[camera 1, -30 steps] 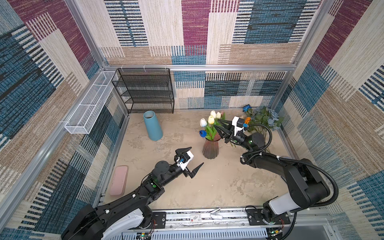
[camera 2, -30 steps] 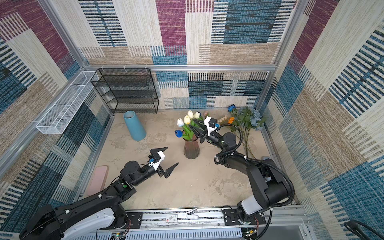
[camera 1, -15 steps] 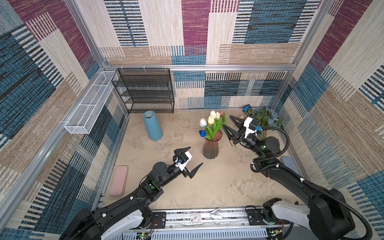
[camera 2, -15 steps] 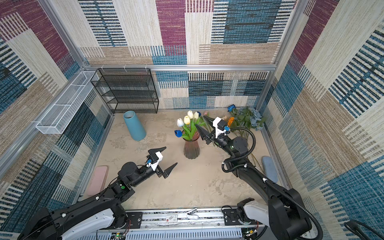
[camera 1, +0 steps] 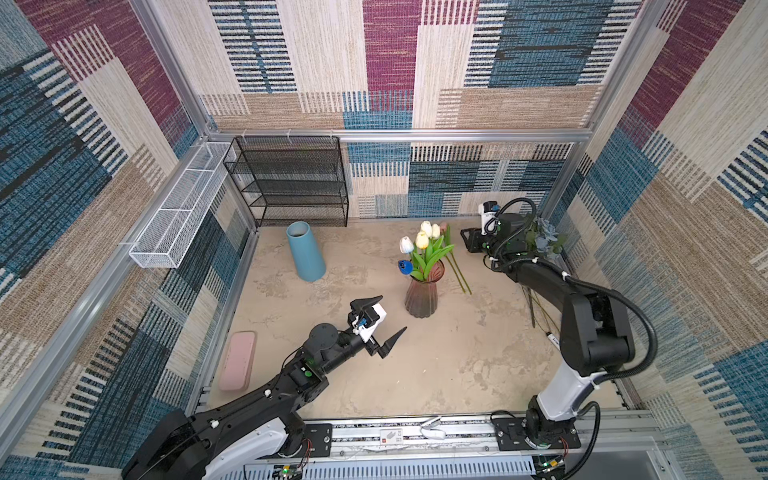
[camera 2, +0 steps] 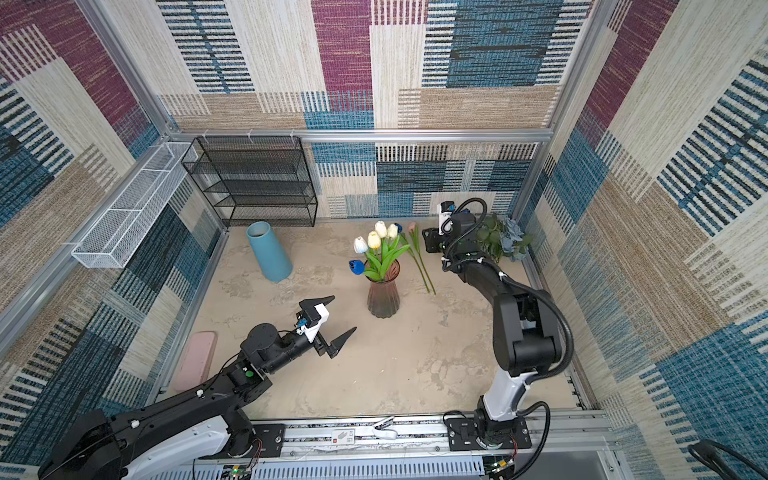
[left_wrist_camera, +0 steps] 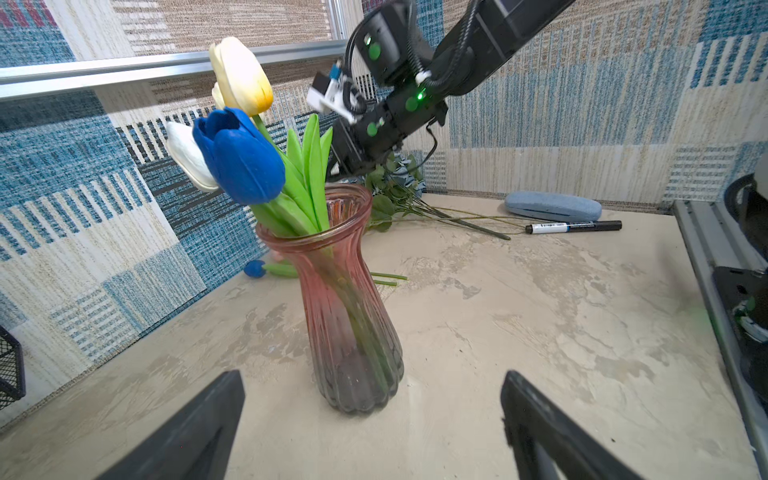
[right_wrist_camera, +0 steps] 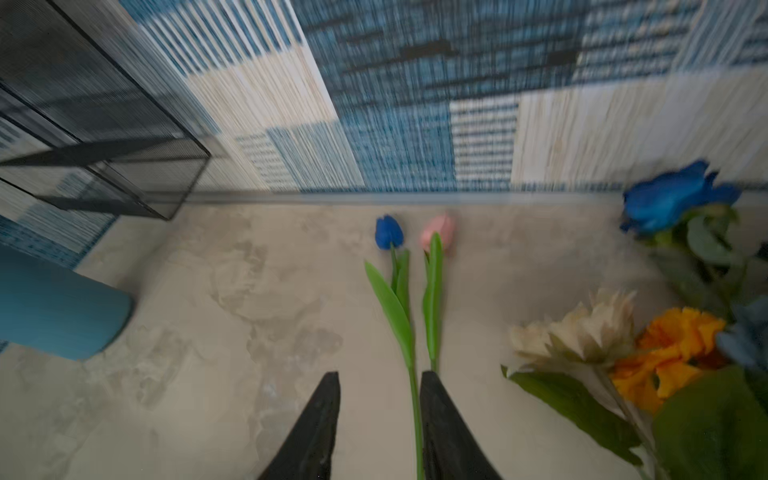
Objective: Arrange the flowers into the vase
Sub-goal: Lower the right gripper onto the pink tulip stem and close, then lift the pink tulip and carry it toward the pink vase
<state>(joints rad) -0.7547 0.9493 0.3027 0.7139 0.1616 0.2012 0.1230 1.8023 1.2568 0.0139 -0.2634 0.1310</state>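
Two things sit at the left of the beige mottled surface (camera 1: 415,374): a flat pink oblong case (camera 1: 237,360) by the edge and, farther back, a tall blue tapered vase (camera 1: 305,251), upright. Next comes the left gripper (camera 1: 392,312), its fingers spread wide with nothing between them, pointing at the pink ribbed glass vase (camera 1: 422,295) from nearby without touching it. That vase stands upright near the middle and holds white and cream tulips (camera 1: 422,240) and one blue tulip (camera 1: 404,266), which leans out over the rim.

Just to its right a loose blue tulip (right_wrist_camera: 388,232) and a pink tulip (right_wrist_camera: 438,232) lie side by side on the surface. The right gripper (right_wrist_camera: 380,376) hangs above their stems – fingers parted by a narrow gap, clamping nothing. Farthest right, heaped in the corner: a cream sunflower (right_wrist_camera: 582,328), a small orange flower (right_wrist_camera: 673,349), a bright blue rose (right_wrist_camera: 673,195) and dusty-blue roses (camera 1: 544,237).
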